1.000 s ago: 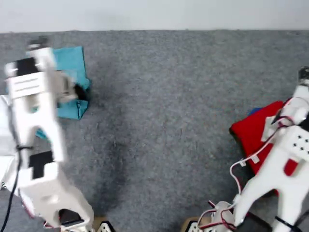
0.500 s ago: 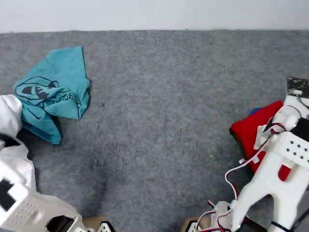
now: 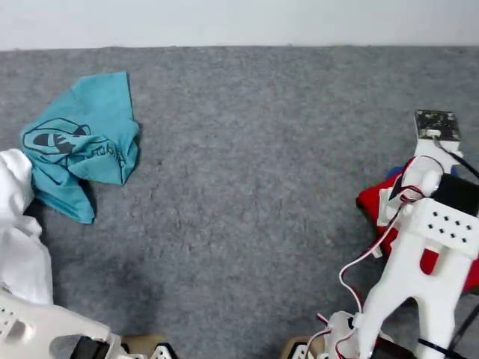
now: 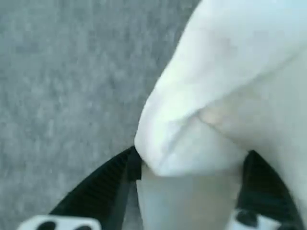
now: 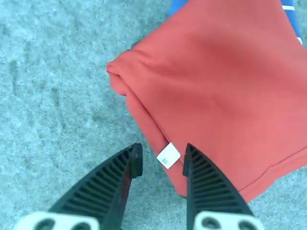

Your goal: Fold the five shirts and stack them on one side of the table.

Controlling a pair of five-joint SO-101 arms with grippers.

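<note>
Looking down, high view: left arm sits at the near left corner of the table, right arm at the near right.
Teal shirt: crumpled, farther out than the left arm, just beside the white shirt.
White shirt: bunched at the table's left edge, right against the left arm.
Red shirt: under the right arm's wrist, with a blue shirt peeking out beyond it.
Left wrist view, left gripper: jaws spread wide, not closed on anything. The white shirt bulges into the gap between them and runs on ahead, with bare table off to one side.
Right wrist view, right gripper: jaws parted a little, clamping nothing. The tips hover at the red shirt's near hem, with its white tag between them. The red shirt spreads ahead, and the blue shirt shows past its far edge.
</note>
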